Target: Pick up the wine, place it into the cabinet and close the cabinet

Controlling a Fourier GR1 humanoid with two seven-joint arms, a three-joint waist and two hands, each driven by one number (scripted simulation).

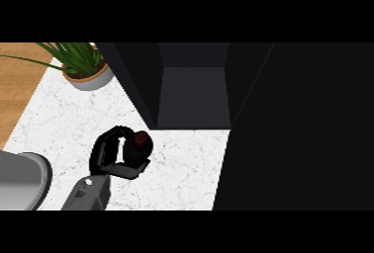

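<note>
The wine [142, 140] is a dark bottle with a reddish top, seen from above on the white marble counter [182, 168], just in front of the cabinet's left wall. My left hand [110, 155] comes in from the lower edge and is shut on the bottle, fingers curled round its far side and thumb on its near side, hiding most of the body. The black cabinet [194, 94] stands open at the back, its dark inside showing. Its door [300, 128] swings out toward me and fills the right side. My right hand does not show.
A potted plant [82, 69] in a pale pot stands at the back left of the counter. A rounded grey metal object [22, 180] sits at the lower left edge. Wooden floor [18, 89] runs along the counter's left edge.
</note>
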